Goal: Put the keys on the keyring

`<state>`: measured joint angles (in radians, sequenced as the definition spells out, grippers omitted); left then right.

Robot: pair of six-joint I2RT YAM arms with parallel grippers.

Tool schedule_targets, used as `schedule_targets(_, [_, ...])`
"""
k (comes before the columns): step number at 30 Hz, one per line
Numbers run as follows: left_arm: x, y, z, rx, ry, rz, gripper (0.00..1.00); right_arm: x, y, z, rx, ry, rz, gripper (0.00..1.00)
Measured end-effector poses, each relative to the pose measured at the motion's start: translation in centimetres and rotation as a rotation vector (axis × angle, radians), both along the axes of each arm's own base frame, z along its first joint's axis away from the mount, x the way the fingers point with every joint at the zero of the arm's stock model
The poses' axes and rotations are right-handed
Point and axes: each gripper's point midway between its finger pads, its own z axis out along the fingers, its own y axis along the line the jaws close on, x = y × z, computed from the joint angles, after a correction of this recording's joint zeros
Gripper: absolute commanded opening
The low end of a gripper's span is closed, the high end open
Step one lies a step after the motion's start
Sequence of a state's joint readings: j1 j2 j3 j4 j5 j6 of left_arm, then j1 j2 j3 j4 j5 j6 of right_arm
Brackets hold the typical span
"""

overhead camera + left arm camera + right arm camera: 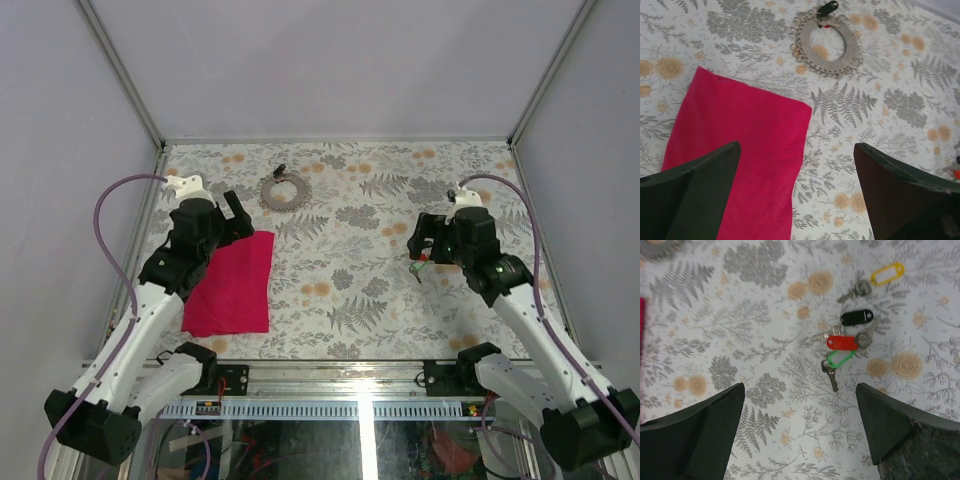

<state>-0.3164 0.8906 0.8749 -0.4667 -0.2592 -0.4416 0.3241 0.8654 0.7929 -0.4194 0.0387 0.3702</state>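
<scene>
Plainly, nothing was held at this moment: both pincers stood wide and empty above the table (350, 300). The right gripper (800, 387) hovered over the keys (847, 335), which lay in a loose cluster on the right side of the floral surface. Their plastic heads, the yellow (887, 274), the black (857, 317), the red (842, 343) and the green (840, 359), were fanned out, with the blades pointing different ways and the red touching the green. In the right wrist view the cluster sat a little far and right of the gap between the fingers, so the arm seemed placed to look the keys over rather than lined up for a pinch. The keyring (827, 42) lay well apart from the keys, at the far side left of centre, a flat metal ring with small loops around its edge and the dark clasp (827, 8) at the ring's far edge. The left gripper (796, 147) hung over the far right corner of the magenta cloth (735, 150), on the near side of the ring, with its spread jaws facing the ring. That arrangement suggested one arm for each thing, the left for the ring and the right for the keys. The cloth lay flat at the near left, touching neither. No key was on the ring, so the task looked wholly undone.
</scene>
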Motion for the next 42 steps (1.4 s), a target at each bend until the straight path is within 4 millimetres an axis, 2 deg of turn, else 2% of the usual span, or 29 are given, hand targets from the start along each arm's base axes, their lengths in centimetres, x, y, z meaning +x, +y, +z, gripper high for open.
schedule_targets(6, [0.9, 0.9, -2.2, 0.029, 0.097, 0.051, 1.0, 0.1, 0.2, -5.2, -0.061, 0.209, 0.002, 0.99])
schedule_targets(9, [1.1, 0.8, -3.3, 0.042, 0.136, 0.046, 1.0, 0.0, 0.7, -6.0, -0.055, 0.265, 0.025, 0.99])
schedule_targets(13, [2.7, -0.3, -5.0, 0.063, 0.232, 0.004, 1.0, 0.4, 1.8, -5.5, -0.021, 0.27, 0.061, 0.99])
schedule_targets(21, [9.3, -4.0, -5.9, 0.05, 0.312, -0.095, 1.0, -1.1, 3.1, -5.2, 0.047, 0.264, 0.136, 0.99])
schedule_targets(26, [12.7, -5.9, -7.3, 0.056, 0.332, -0.145, 1.0, -2.3, 3.3, -4.6, 0.077, 0.238, 0.165, 0.99])
schedule_targets(35, [18.2, -9.0, -11.8, 0.082, 0.364, -0.26, 1.0, -3.6, 3.2, -3.4, 0.093, 0.199, 0.189, 0.99])
schedule_targets(42, [22.3, -10.6, -12.8, 0.1, 0.337, -0.313, 1.0, -4.4, 2.9, -3.8, 0.076, 0.224, 0.202, 0.99])
